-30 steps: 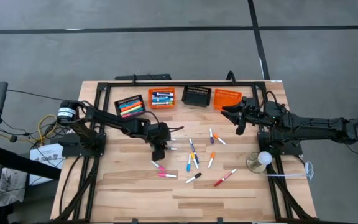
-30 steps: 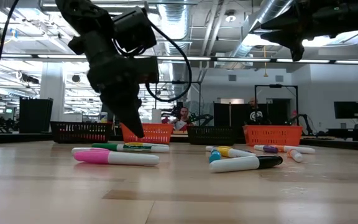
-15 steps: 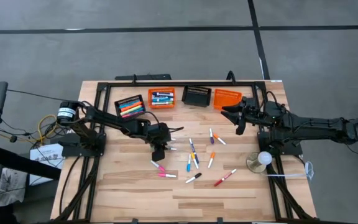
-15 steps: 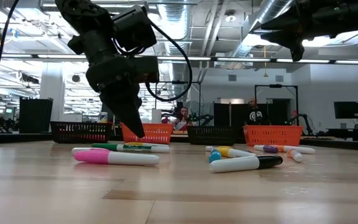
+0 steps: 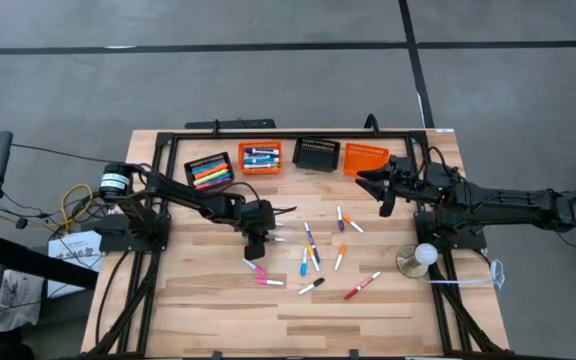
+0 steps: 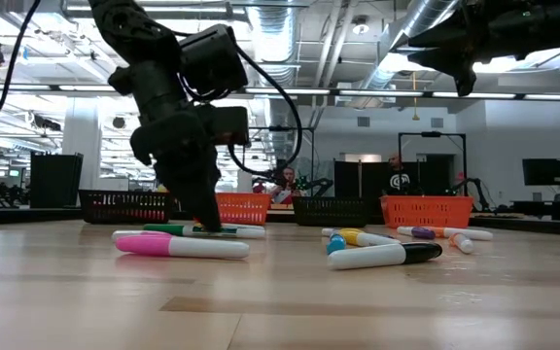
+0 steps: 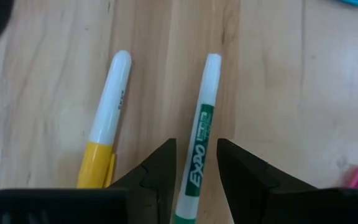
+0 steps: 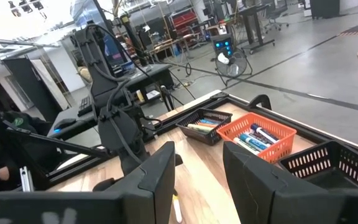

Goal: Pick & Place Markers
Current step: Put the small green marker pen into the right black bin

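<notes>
Smooth, glossy plastic markers (image 7: 197, 143) lie on a pale wooden table (image 7: 278, 87) with visible grain.

Left pincer (image 5: 257, 240) is down low at mid-desk, arm stretched in from the left, fingers (image 7: 157, 177) parted. Right pincer (image 5: 376, 186) hangs raised at the far right, fingers apart.

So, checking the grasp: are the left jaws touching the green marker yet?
Not yet. In the left wrist view the green marker lies between the open jaws, with a gap plainly visible.
</notes>
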{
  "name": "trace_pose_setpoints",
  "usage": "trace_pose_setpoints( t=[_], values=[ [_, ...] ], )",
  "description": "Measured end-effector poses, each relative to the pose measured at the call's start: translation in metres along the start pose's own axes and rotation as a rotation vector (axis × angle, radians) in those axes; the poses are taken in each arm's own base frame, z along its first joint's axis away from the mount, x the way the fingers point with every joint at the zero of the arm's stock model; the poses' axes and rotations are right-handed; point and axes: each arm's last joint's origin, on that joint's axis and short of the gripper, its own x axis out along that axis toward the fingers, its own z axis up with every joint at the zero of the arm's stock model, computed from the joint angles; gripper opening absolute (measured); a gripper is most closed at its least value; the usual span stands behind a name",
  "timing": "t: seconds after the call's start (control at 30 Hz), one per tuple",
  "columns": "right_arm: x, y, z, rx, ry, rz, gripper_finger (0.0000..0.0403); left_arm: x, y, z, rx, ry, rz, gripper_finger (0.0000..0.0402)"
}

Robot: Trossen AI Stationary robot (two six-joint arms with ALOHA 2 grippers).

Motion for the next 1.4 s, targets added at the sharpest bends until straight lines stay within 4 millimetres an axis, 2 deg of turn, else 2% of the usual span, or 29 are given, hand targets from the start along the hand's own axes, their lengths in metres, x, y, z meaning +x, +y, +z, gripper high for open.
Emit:
trace_pose_setpoints(
  t=[0.4,0.57,0.73,1.03,1.3,1.4],
  values=[
    [0.0,0.0,0.0,0.0,0.002,-0.002,0.0125,0.018,0.001,-0.005,0.069,0.049,0.006,0.0115],
    [0.0,0.0,0.0,0.0,0.002,-0.002,0.0125,0.019,0.001,-0.005,0.107,0.047,0.033,0.0114],
    [0.0,0.0,0.0,0.0,0.002,-0.004,0.0125,0.019,0.002,-0.006,0.148,0.048,0.033,0.0093],
    [0.0,0.0,0.0,0.0,0.002,-0.004,0.0125,0.02,0.002,-0.006,0.15,0.049,0.028,0.0032],
    [0.0,0.0,0.0,0.0,0.002,-0.004,0.0125,0.019,0.002,-0.006,0.147,0.041,0.026,0.0046],
    [0.0,0.0,0.0,0.0,0.001,-0.004,0.0125,0.016,0.001,-0.004,0.148,0.03,0.027,0.0037]
  ],
)
